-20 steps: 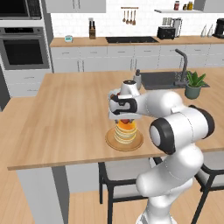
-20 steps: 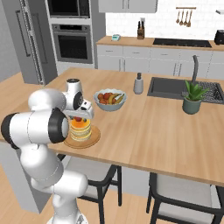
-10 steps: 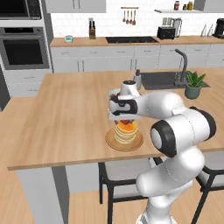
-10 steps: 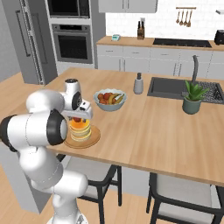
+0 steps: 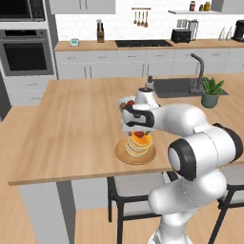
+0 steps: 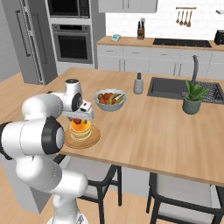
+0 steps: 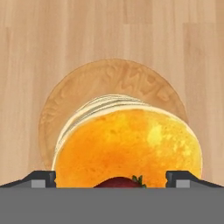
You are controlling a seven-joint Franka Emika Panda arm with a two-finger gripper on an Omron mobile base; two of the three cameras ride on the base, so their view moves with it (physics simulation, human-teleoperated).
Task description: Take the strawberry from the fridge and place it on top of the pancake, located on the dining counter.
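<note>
The strawberry (image 7: 119,182) is lying on top of the pancake (image 7: 129,146), directly under the gripper (image 7: 111,178) and midway between its two fingertips, touching neither. The gripper is down against the top of the stack with its jaws spread wide, grasping nothing. The pancake is sitting on its tan plate (image 7: 114,78) on the dining counter (image 5: 71,119); beyond the gripper a fruit bowl (image 6: 110,99) is standing.
</note>
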